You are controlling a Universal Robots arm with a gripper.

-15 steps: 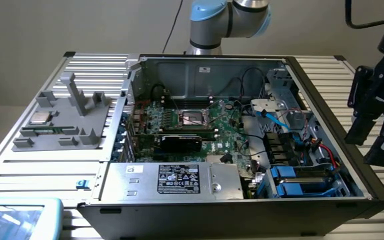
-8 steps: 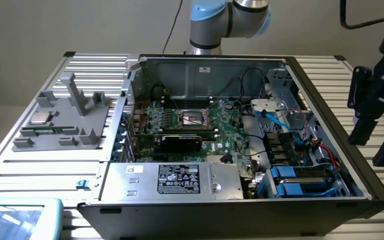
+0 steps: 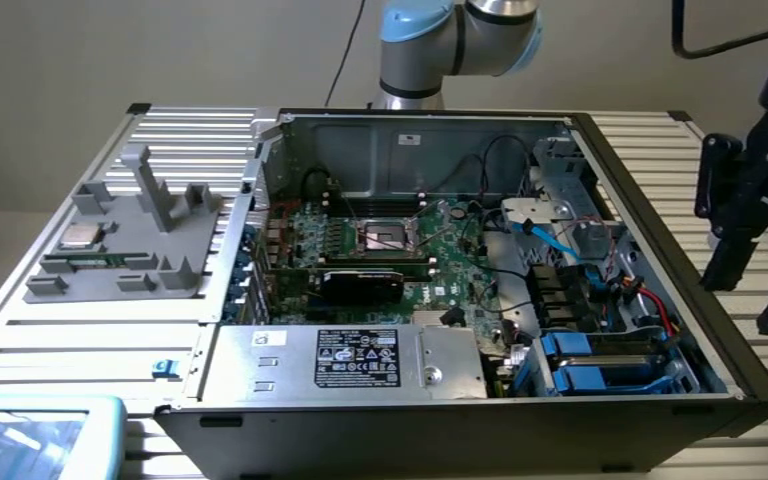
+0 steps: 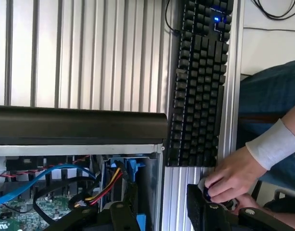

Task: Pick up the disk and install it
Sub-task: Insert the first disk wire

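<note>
Disk (image 3: 582,375) sits in the case (image 3: 424,430), near open pincer (image 3: 755,290).

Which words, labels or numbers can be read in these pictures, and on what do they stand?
"RO", cut off at the frame's edge: on the hand.
Too small to read: the black label on the power supply.
Not readable: the keys of the keyboard.

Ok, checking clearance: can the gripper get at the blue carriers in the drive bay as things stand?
Probably yes: the open gripper hangs outside the case, whose top is uncovered, and the blue carriers lie exposed near that side; cables sit close by.
</note>
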